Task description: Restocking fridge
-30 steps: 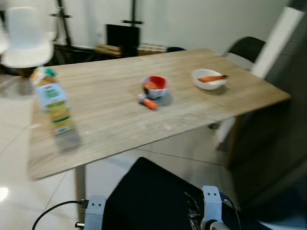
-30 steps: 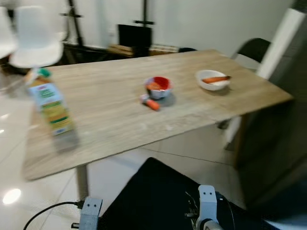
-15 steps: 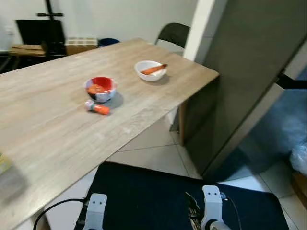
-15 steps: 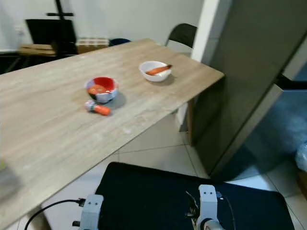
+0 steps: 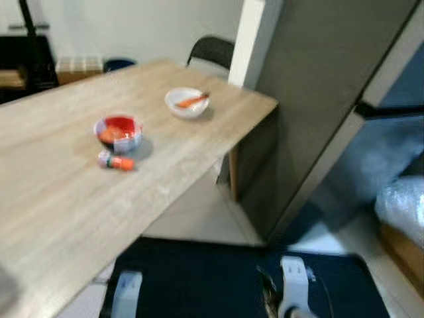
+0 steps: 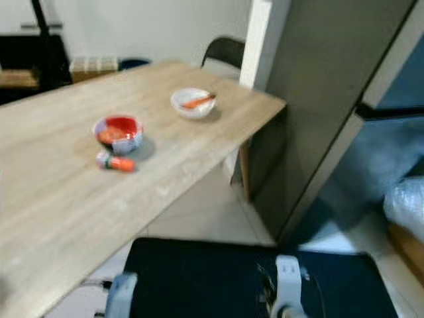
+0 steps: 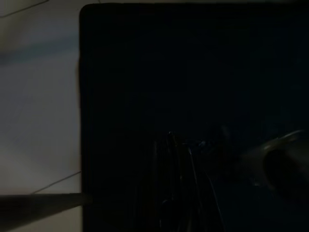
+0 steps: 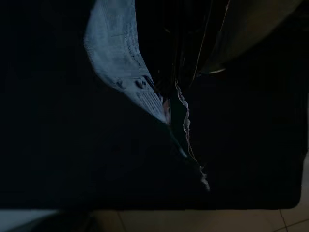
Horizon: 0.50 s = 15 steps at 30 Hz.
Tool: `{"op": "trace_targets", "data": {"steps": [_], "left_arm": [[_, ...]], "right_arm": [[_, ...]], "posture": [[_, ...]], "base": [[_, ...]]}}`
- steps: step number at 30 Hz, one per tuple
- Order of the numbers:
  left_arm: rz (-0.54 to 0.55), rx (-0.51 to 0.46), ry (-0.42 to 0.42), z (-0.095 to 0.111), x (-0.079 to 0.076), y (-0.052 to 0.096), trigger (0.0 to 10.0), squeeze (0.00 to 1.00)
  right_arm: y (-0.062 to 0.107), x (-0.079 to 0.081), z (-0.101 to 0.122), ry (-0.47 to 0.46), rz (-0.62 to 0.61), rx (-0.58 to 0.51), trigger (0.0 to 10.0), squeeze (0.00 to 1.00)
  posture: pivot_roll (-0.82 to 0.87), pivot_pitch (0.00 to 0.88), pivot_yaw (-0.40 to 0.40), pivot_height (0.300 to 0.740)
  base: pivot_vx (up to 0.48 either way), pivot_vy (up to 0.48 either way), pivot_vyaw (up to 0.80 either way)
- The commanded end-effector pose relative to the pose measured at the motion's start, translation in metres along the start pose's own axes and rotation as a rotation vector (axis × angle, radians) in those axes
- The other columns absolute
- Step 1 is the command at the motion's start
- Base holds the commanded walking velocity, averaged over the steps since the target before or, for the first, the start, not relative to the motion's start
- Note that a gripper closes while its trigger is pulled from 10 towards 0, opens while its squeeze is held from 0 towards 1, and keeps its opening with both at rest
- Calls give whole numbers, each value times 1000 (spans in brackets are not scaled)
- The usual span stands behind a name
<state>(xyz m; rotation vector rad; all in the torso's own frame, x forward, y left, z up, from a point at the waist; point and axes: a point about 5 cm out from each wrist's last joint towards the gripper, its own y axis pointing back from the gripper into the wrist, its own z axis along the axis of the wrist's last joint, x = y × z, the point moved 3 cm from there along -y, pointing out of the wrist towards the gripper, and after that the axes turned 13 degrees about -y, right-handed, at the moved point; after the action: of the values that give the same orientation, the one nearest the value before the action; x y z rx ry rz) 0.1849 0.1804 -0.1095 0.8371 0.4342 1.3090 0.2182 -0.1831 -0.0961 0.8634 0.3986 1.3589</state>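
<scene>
Wooden table point(image 5: 59, 199), ahead and to the left of both grippers, carries a red bowl point(image 5: 118, 131) holding orange-red contents, blurred. A small orange item point(image 5: 115, 161) lies just beside it. Farther along, a white bowl point(image 5: 186, 103) holds an orange carrot-like piece point(image 5: 193, 101). Dark fridge door point(image 5: 318, 99) stands ahead to the right. Right gripper point(image 8: 186, 72) pinches a pale printed packet point(image 8: 123, 67). Left gripper point(image 7: 176, 193) hangs over a black mat point(image 7: 193, 72); finger state cannot be told.

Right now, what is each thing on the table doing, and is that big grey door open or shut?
Red bowl: upright, something orange inside.
White bowl: upright, a carrot lies across it.
Small orange bottle: lying on its side beside the red bowl.
Grey door: shut.
Chair: standing behind the table.
</scene>
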Motion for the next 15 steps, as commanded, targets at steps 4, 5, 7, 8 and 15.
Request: {"op": "trace_targets", "data": {"steps": [4,5,7,8,15], "left_arm": [[-29,0,-25,3,-10,-2,10000,0],[-31,-2,-29,4,-10,-2,10000,0],[-32,-4,-31,5,-11,-2,10000,0],[-32,-8,-33,6,-11,-3,10000,0],[-33,-10,-38,9,-12,-4,10000,0]], "right_arm": [[2,-11,2,-22,-37,-14,10000,0],[2,-11,2,-23,-38,-14,10000,0],[2,-11,2,-25,-38,-13,10000,0],[2,-11,1,-28,-39,-13,10000,0],[2,-10,-1,-37,-41,-12,10000,0]], "posture": [[-61,6,-34,740],[-61,5,-33,740],[-61,6,-33,740],[-62,6,-32,740],[-64,5,-27,740]], "base": [[0,0,-800],[0,0,-800],[0,0,-800],[0,0,-800],[0,0,-800]]}}
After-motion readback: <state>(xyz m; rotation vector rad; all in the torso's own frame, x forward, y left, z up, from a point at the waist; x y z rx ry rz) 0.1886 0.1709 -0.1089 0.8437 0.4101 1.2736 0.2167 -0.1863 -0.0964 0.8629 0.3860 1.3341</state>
